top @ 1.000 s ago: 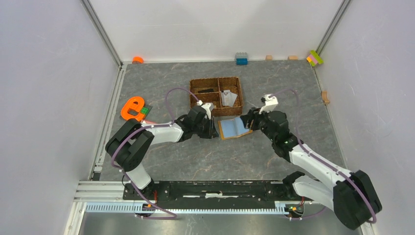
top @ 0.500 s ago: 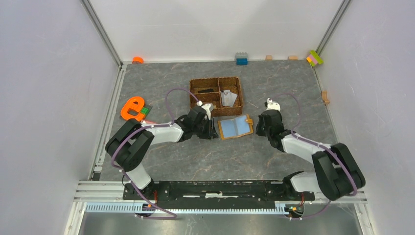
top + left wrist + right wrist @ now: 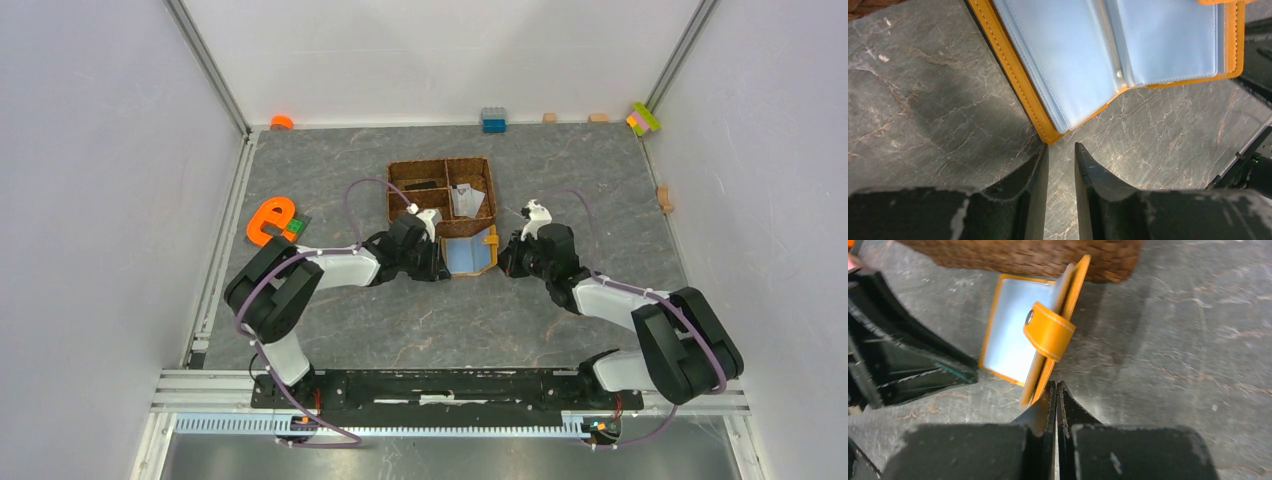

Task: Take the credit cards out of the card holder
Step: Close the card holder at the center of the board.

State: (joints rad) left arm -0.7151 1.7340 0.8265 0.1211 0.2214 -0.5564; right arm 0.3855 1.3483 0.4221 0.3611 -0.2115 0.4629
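From above, the flat orange-tan leather card holder [image 3: 465,257], just in front of the brown woven divided tray [image 3: 440,163], no longer lies flat: my right gripper [image 3: 503,262], fingers pressed together, has tipped one flap upright. My left gripper [image 3: 1060,150], narrow and empty, sits at the corner farthest from the tray. At my right wrist the flap folds over, likely hiding sleeves I need open.

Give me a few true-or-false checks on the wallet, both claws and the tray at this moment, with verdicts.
1. The orange folding card holder lies snapped shut. False: it is open, with pale blue lining showing and one flap raised.
2. The right claw is shut. True.
3. The left claw grips the holder's corner. False: the corner lies just ahead of its parted fingers, not between them.
4. The brown woven divided tray sits beyond the holder, on the side away from the arm bases. True.
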